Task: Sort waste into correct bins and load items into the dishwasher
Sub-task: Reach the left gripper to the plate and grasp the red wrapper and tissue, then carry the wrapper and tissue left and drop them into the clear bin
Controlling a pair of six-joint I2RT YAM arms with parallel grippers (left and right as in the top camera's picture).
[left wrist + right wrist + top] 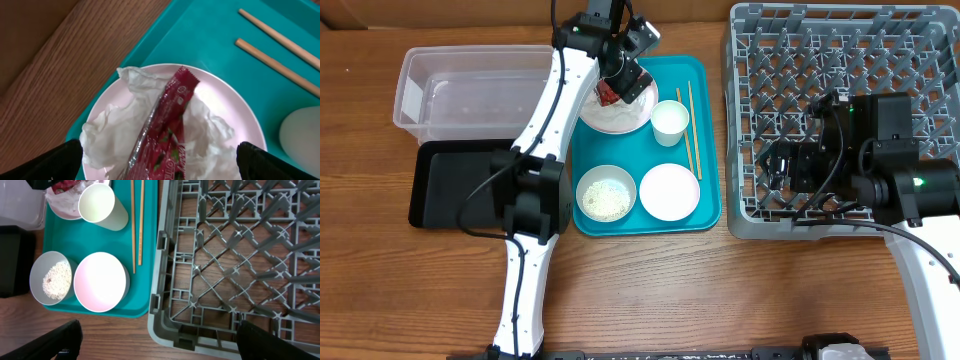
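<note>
The fingers (55, 162) of the left gripper (159, 150) are spread wide, one on each side of the red wrapper (167, 120). The wrapper lies on crumpled napkins (112, 132) on the white plate (247, 112), at the far left of the teal tray (710, 215). The picture edge cuts the tips, so I cannot tell for sure if they touch the wrapper; it seems they do not.

The right gripper (775, 162) also has its fingers (60, 340) spread and holds nothing. It hangs over the near left part of the grey rack (840, 60).

I judge that the step in hand is the sorting of waste, beginning with the wrapper. The next move calls for going down and closing on the wrapper alone, without catching the napkin under it. Then the wrapper must be carried left to the clear tub (420, 90) or the black tray (440, 190).

The rice bowl (607, 195), the empty bowl (669, 190), the cup (669, 122) and the chopsticks (685, 115) are all on the teal tray. No dish is in the rack yet.
</note>
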